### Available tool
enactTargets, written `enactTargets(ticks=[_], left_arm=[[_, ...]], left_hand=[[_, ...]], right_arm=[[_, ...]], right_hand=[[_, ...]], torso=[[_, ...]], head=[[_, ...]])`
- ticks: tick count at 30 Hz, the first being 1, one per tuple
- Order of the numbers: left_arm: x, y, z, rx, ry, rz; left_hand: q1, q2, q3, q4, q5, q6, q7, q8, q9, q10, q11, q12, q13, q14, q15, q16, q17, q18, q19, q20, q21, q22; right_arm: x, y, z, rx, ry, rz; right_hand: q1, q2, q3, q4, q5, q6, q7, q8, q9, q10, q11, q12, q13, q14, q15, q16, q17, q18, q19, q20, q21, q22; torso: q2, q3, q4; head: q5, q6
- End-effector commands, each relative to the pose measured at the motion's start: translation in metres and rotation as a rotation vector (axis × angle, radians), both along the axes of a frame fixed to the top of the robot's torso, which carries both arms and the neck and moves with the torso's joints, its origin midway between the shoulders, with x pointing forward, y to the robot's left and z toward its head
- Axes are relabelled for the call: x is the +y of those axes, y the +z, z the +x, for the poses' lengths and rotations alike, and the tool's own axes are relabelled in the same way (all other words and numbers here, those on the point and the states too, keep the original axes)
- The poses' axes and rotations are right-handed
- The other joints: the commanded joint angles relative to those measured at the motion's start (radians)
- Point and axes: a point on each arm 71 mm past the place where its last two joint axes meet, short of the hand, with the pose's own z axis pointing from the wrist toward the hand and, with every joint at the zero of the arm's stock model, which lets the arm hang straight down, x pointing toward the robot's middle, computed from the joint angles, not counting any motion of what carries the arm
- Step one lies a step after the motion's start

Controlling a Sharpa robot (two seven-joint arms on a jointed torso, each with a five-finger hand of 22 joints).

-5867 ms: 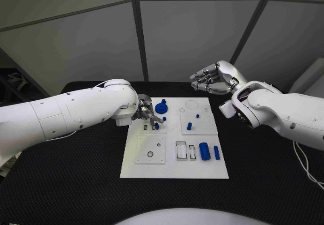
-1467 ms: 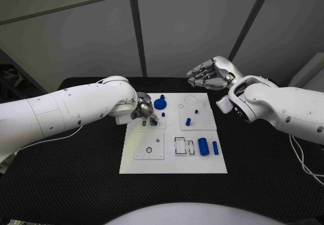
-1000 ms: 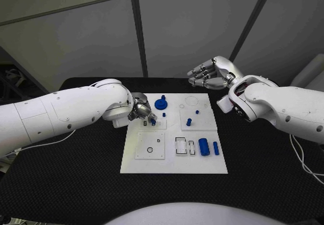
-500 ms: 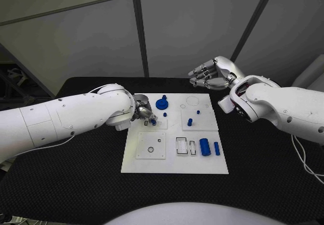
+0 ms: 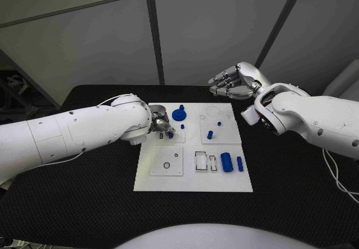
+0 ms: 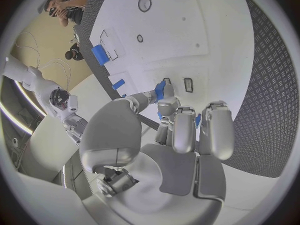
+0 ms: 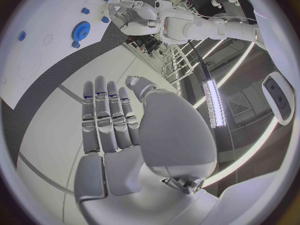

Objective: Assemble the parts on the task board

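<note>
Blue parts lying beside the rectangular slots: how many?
2: a thick cylinder just right of the slots, a thinner rod right of that. None looks hidden there.

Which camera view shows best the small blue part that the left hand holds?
The left wrist view: the blue part sits close between the left hand's fingers, above the white board. The head view shows it small at the hand; the right wrist view shows that hand far away.

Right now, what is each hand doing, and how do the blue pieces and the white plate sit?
left hand: pinching a small blue part over the task board
right hand: open, holding nothing, beyond the board
blue gear: on the board
two blue cylinders: lying side by side
</note>
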Motion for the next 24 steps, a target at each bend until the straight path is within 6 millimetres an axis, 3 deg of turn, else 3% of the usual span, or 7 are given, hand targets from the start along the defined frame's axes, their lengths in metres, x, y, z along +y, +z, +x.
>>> enactTargets(ticks=[1,24], left_arm=[[-0.0001,0.0009,0.0007,-0.013,-0.007,0.016],[-0.0005,0.0002,-0.0003,-0.018,-0.042,0.065]], left_hand=[[0.000,0.008,0.154,-0.148,0.003,-0.009,-0.001,0.006,0.002,0.002,-0.002,-0.005,-0.001,0.054,-0.005,-0.004,0.083,0.002,0.004,-0.008,-0.003,0.001],[-0.017,0.004,0.172,-0.160,0.030,-0.017,-0.003,0.029,0.017,0.003,-0.003,-0.003,-0.005,0.054,-0.007,-0.005,0.083,0.002,0.006,-0.010,-0.002,0.004]], right_arm=[[0.0010,0.0014,-0.0003,-0.004,0.010,-0.002],[0.0018,0.0011,-0.0005,-0.001,0.015,-0.003]], right_hand=[[-0.007,-0.002,-0.002,-0.004,0.006,-0.002,0.002,-0.004,0.000,-0.004,0.002,-0.005,-0.001,-0.004,-0.001,-0.006,-0.002,0.003,0.000,0.008,-0.006,-0.001],[-0.010,-0.001,-0.002,-0.003,0.007,-0.003,0.003,-0.003,0.000,-0.005,0.003,-0.005,-0.001,-0.004,0.000,-0.006,-0.003,0.003,0.001,0.008,-0.008,-0.002]], torso=[[0.000,-0.0002,0.0004],[0.000,-0.0002,0.0006]], head=[[0.000,-0.001],[0.003,-0.005]])
